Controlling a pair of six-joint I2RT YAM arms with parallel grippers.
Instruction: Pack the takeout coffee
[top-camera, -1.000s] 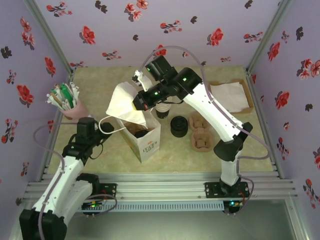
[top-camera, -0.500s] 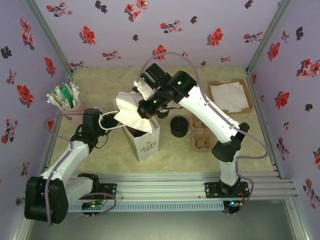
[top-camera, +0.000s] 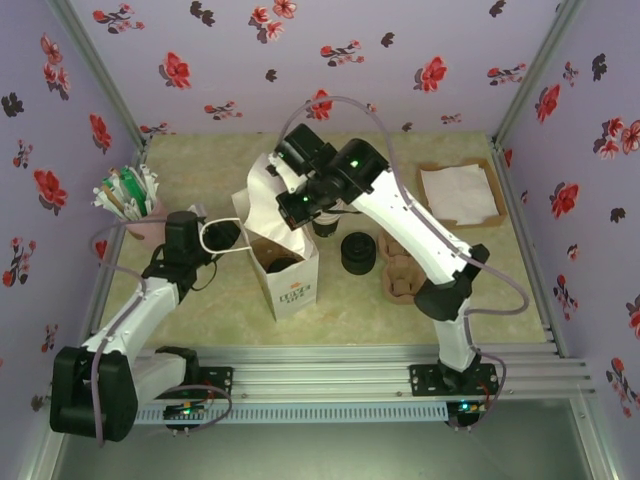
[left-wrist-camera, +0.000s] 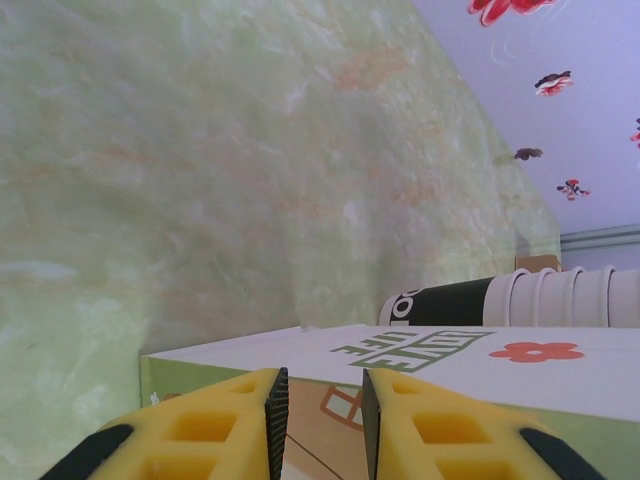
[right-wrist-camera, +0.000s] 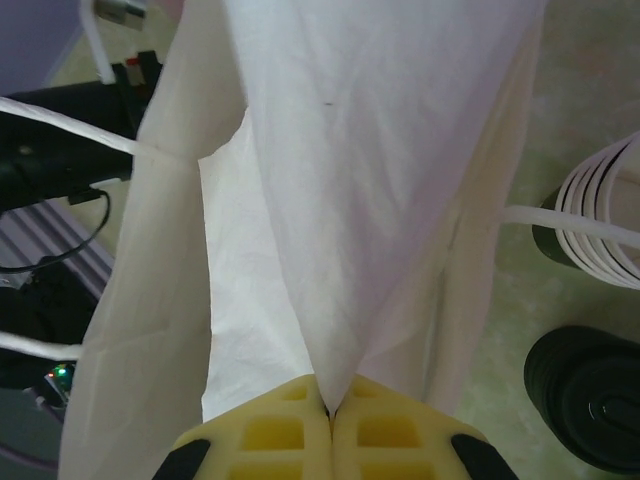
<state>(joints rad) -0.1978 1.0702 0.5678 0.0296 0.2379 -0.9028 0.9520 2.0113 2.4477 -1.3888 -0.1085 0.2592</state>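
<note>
The white paper bag (top-camera: 293, 283) stands open at the table's middle. A dark round lid (top-camera: 283, 265), the takeout coffee, shows inside its mouth. My right gripper (top-camera: 281, 205) hangs over the bag's far edge, shut on a white paper napkin (top-camera: 262, 200). In the right wrist view the napkin (right-wrist-camera: 380, 150) drapes from the pinched jaws of the right gripper (right-wrist-camera: 330, 405) beside the bag's wall (right-wrist-camera: 150, 300). My left gripper (top-camera: 199, 230) is left of the bag by its white handle loop (top-camera: 222, 243). In the left wrist view the left gripper (left-wrist-camera: 320, 420) has its jaws slightly apart, nothing between them, facing the printed bag (left-wrist-camera: 450, 360).
A stack of paper cups (top-camera: 325, 223) and a stack of black lids (top-camera: 358, 252) stand right of the bag. A brown cup carrier (top-camera: 402, 266) lies beyond them. A tray of napkins (top-camera: 460, 192) sits at the back right. A pink cup of stirrers (top-camera: 130, 203) is at the left.
The right gripper moved down with the napkin, which now hangs narrow over the bag's far edge. The left gripper moved away from me, along with the handle loop.
</note>
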